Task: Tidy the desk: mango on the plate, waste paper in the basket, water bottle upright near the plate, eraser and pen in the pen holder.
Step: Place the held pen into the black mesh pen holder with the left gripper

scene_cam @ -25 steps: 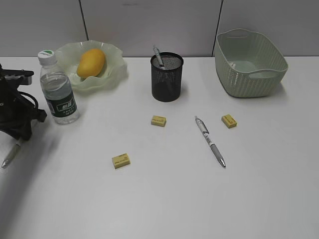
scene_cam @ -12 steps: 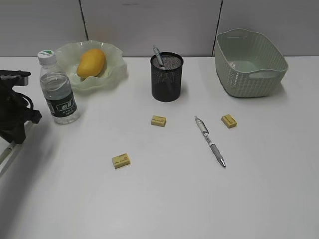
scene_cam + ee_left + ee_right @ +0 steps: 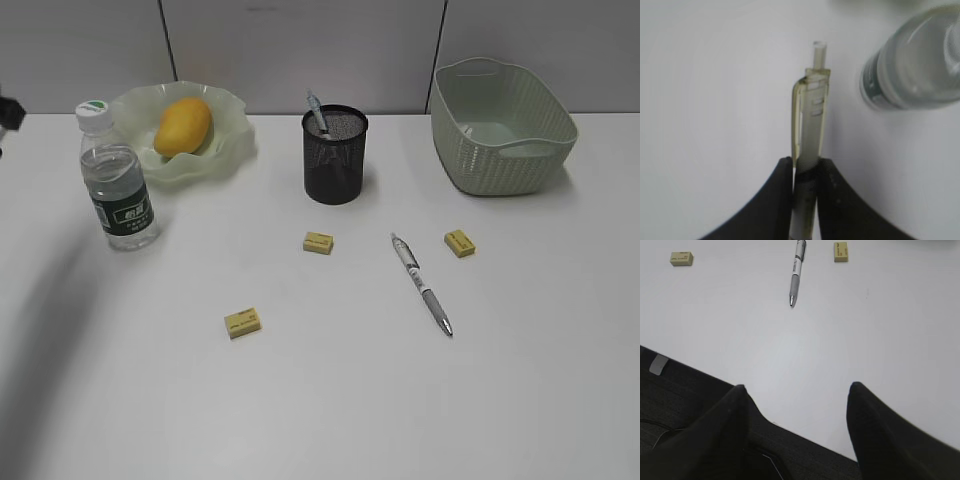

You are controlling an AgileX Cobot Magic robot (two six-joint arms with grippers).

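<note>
Left pincer [image 3: 805,172] pinching a pen [image 3: 809,145] — right pincer [image 3: 795,390] spread.
Held pen points clicker-end away from the pincer over the white surface [image 3: 705,100], bottle [image 3: 915,62] just beside it.

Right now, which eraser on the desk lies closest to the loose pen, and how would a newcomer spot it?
Start at the basket. Just in front of it lies a small yellow eraser, right of the loose pen; the other two lie left of that pen.
</note>
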